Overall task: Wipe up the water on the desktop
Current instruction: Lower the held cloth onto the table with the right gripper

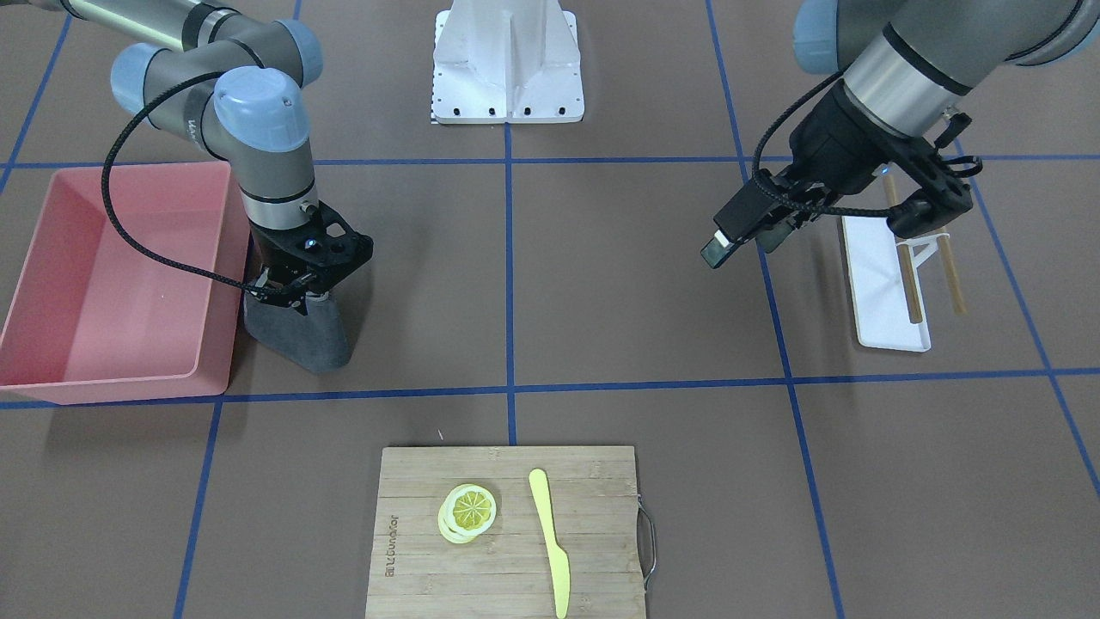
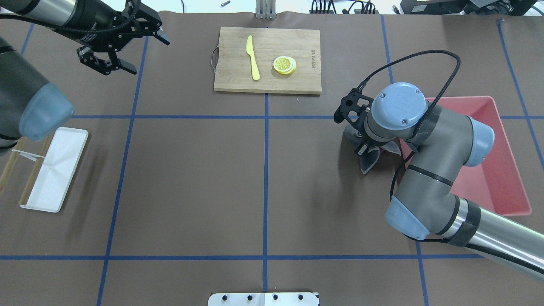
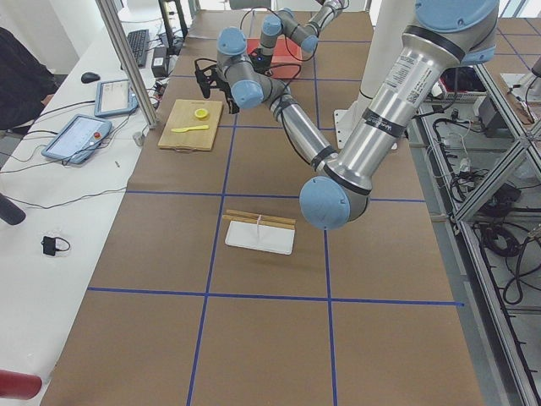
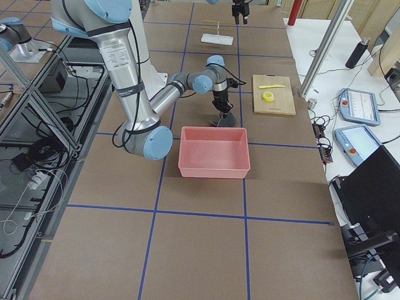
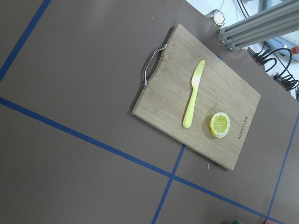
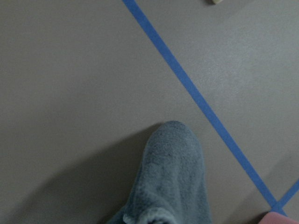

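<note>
The desktop [image 1: 601, 284] is matte brown with blue tape lines; I see no water on it in any view. My right gripper [image 1: 296, 290] is shut on a dark grey cloth [image 1: 301, 334], which hangs down with its lower end on the desktop beside the pink bin. The cloth also shows in the overhead view [image 2: 369, 160] and the right wrist view [image 6: 173, 177]. My left gripper [image 2: 148, 55] is open and empty, held above the desktop; in the front view [image 1: 941, 193] it hangs to the left of the white tray.
A pink bin [image 1: 215, 284] stands right beside the cloth. A bamboo cutting board [image 1: 593, 516] carries lemon slices [image 1: 468, 511] and a yellow knife [image 1: 550, 542]. A white tray [image 1: 876, 284] with chopsticks [image 1: 911, 284] lies under the left arm. The white robot base [image 1: 507, 60] is at the back.
</note>
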Motion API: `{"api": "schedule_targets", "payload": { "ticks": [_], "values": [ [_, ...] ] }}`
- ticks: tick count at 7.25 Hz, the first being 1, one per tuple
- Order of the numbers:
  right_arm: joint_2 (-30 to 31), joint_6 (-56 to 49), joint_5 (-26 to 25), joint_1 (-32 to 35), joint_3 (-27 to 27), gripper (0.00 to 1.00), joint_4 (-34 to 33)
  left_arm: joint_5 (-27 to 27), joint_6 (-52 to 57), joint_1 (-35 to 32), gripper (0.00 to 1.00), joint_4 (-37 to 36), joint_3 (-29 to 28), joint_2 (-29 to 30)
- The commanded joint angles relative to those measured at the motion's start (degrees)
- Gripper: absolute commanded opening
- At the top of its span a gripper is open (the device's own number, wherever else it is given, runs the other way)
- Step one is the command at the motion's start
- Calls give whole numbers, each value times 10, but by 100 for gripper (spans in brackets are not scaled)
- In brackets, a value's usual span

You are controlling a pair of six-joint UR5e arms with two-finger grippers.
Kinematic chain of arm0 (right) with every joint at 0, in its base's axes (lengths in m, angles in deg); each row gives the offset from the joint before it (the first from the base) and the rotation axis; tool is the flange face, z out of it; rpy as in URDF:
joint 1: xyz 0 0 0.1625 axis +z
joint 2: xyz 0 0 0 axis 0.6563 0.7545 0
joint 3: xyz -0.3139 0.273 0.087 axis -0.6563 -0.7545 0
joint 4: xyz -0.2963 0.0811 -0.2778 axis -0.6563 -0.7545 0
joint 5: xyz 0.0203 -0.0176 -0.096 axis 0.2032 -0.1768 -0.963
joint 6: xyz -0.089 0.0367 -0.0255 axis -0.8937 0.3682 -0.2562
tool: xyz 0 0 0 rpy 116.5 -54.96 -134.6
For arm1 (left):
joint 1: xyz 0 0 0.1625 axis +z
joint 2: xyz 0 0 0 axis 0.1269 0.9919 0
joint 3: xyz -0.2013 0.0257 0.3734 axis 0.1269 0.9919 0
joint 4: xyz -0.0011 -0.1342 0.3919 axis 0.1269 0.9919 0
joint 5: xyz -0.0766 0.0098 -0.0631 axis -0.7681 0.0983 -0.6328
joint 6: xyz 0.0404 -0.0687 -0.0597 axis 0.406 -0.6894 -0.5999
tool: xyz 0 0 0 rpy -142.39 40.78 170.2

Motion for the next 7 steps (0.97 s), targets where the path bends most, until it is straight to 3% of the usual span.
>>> {"api": "schedule_targets", "payload": {
  "ticks": [1,3,7],
  "values": [
    [-1,7,61,-22,-6,0,-1,0,22,0,99,-1,-2,-9],
    [-2,37,96,-44,3,0,4,0,42,-5,99,-1,-3,-19],
    [-2,134,140,-104,77,0,4,0,48,-20,99,-1,-2,-24]
  ]
}}
